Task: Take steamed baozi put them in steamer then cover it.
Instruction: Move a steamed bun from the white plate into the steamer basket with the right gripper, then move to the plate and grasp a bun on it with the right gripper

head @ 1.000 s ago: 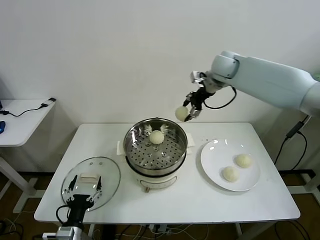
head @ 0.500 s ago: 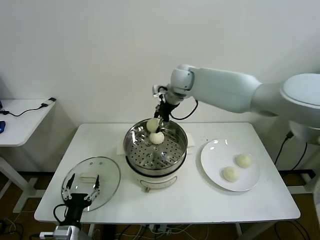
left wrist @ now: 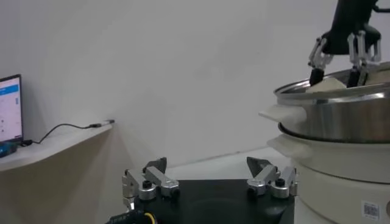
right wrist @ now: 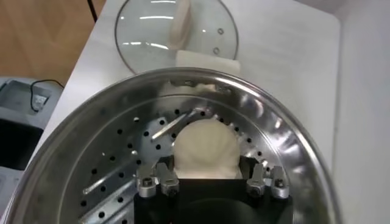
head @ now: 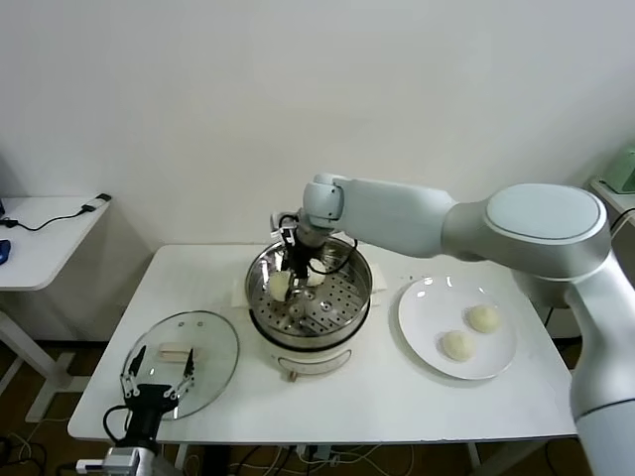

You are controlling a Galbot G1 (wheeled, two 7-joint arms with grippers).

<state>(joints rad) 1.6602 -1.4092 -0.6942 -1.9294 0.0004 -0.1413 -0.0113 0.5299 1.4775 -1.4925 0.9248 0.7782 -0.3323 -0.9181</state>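
The steel steamer (head: 327, 322) stands at the table's middle on its cream base. My right gripper (head: 289, 281) reaches down into it and is shut on a cream-white baozi (head: 279, 286), low over the perforated tray. In the right wrist view the baozi (right wrist: 204, 146) sits between the fingers (right wrist: 253, 178) of the right gripper (right wrist: 207, 175). A second baozi (head: 317, 279) lies in the steamer, partly hidden by the gripper. Two more baozi (head: 483, 318) (head: 456, 345) lie on the white plate (head: 422, 307). The glass cover (head: 203, 337) lies flat at the front left. My left gripper (head: 157, 385) is open over its near edge.
The left wrist view shows the open left gripper (left wrist: 207, 167) and the steamer's wall (left wrist: 341, 122) beside it. A side desk (head: 45, 233) with cables stands to the left. The cover (right wrist: 177, 33) shows beyond the steamer's rim (right wrist: 292, 131) in the right wrist view.
My right arm has swung left from beside the steamer to over it and lowered the baozi into the pot. The left gripper has stayed by the cover.
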